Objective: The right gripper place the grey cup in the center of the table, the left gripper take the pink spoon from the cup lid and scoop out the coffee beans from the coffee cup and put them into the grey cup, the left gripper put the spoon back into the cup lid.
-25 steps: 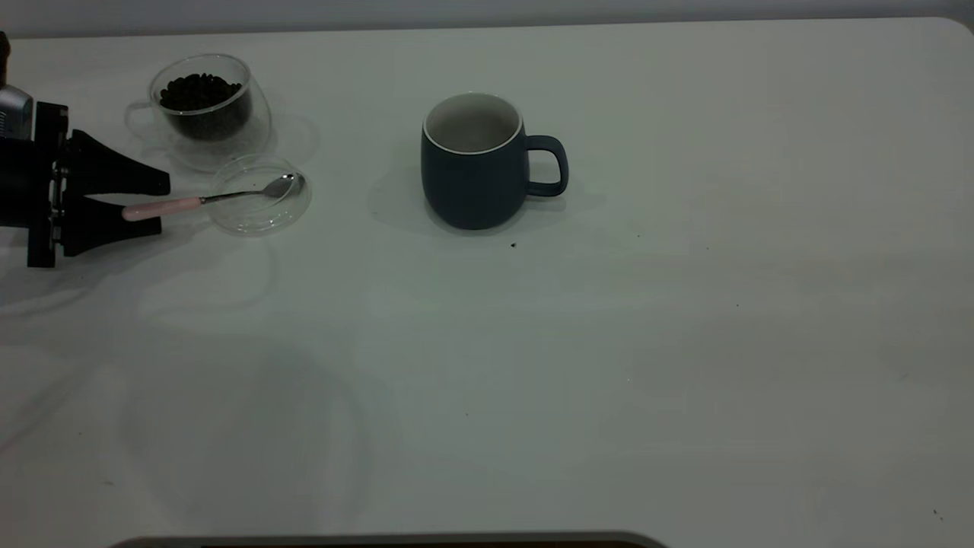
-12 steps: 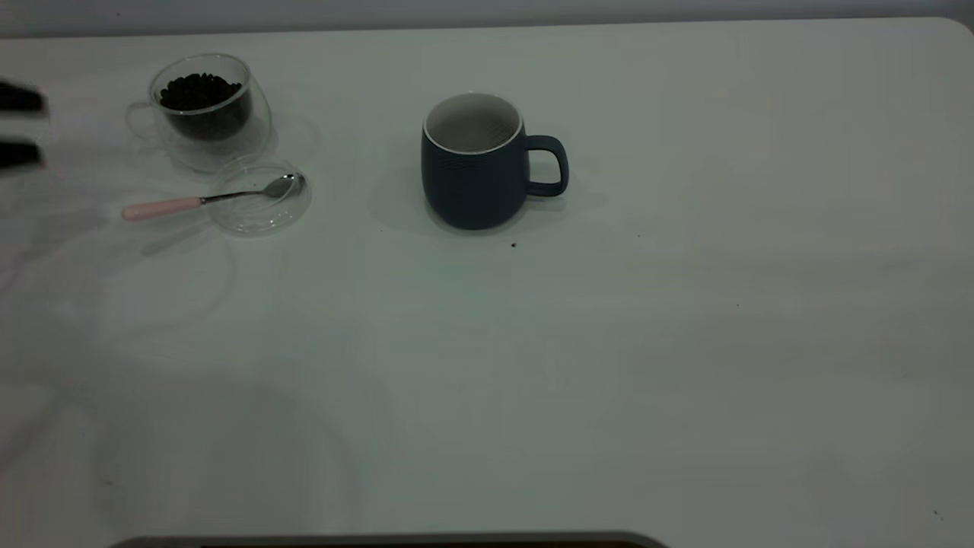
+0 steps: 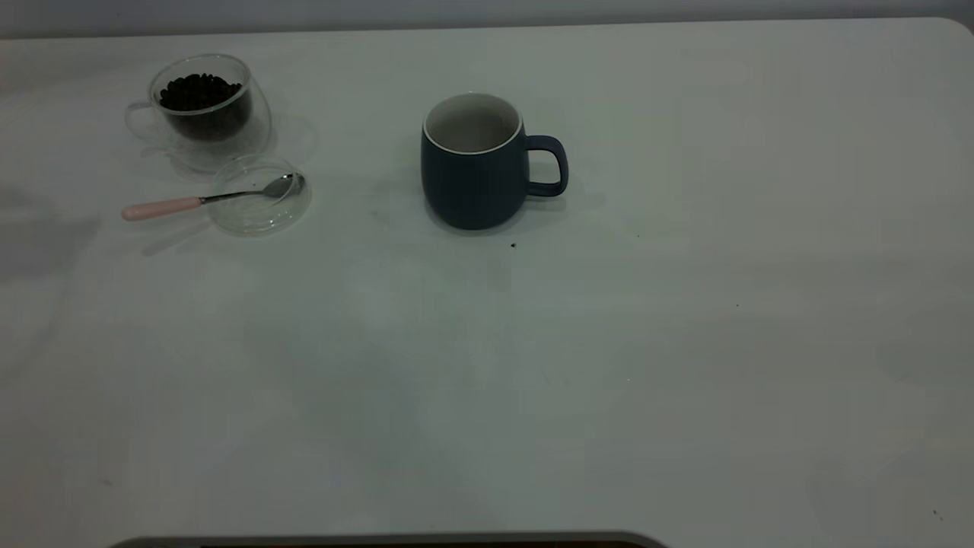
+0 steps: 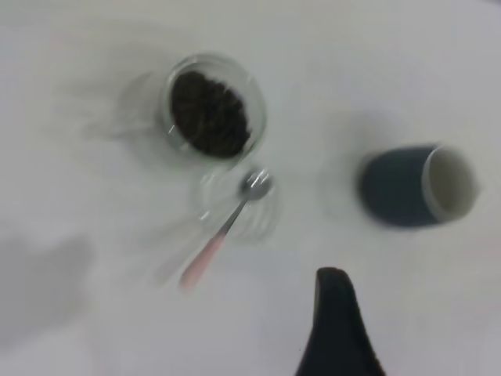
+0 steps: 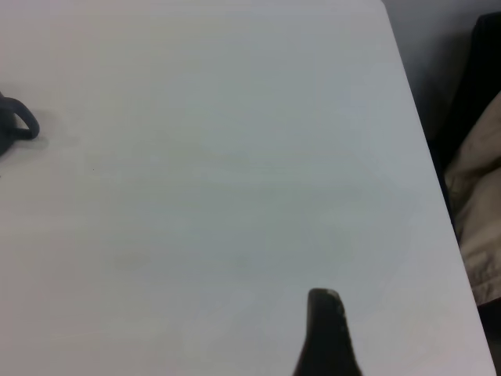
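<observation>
The grey cup [image 3: 472, 186] stands upright near the table's [image 3: 533, 380] middle, handle to the right. The clear coffee cup [image 3: 255, 133] with coffee beans [image 3: 199, 91] stands at the far left. The cup lid [image 3: 251, 228] lies just in front of it. The pink spoon [image 3: 163, 208] rests with its bowl in the lid and its handle pointing left. Neither gripper shows in the exterior view. The left wrist view looks down on the beans [image 4: 210, 113], the spoon [image 4: 211, 254] and the grey cup [image 4: 399, 188], with part of my left gripper [image 4: 335, 321] well off them. Part of my right gripper [image 5: 325, 329] hovers over bare table.
A tiny dark speck [image 3: 513, 245] lies just in front of the grey cup. The right wrist view shows the cup's handle [image 5: 19, 125] far off and the table's edge, with beige and dark material [image 5: 477, 227] beyond it.
My left gripper, open around the spoon's handle a second ago, has risen well up and out of the exterior view. The spoon stays on the lid.
</observation>
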Robot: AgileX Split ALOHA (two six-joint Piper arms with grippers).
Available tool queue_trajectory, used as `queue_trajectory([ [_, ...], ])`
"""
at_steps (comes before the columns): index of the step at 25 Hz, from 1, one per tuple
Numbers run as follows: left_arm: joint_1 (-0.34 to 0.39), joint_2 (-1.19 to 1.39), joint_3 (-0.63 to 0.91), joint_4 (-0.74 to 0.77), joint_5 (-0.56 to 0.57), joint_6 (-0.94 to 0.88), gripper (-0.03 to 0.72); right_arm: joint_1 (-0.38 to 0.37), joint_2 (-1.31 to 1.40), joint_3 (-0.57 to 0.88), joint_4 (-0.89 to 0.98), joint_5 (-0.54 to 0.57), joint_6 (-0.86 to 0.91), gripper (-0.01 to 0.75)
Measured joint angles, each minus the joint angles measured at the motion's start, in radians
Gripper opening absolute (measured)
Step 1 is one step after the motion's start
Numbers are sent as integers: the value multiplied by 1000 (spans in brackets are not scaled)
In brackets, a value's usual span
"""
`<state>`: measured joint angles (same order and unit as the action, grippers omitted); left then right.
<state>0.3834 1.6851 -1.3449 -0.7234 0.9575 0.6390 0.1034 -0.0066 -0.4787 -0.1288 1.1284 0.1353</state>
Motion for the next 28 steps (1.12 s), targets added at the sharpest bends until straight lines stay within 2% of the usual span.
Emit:
queue_trajectory([
  [4,-130,-183,2,356,114,-307,582,0,0,0,0,0,0,590],
  [6,-194,-239,7,480,209,-442,582,0,0,0,0,0,0,590],
  [8,-244,-291,22,569,209,-532,582,0,0,0,0,0,0,590],
  [12,-317,-404,129,609,209,-617,582,0,0,0,0,0,0,590],
  [16,-365,-562,340,611,209,-625,582,0,0,0,0,0,0,590],
  [21,-371,-810,591,678,209,-639,582,0,0,0,0,0,0,590],
  [28,-371,-1203,805,723,203,-644,582,0,0,0,0,0,0,590],
])
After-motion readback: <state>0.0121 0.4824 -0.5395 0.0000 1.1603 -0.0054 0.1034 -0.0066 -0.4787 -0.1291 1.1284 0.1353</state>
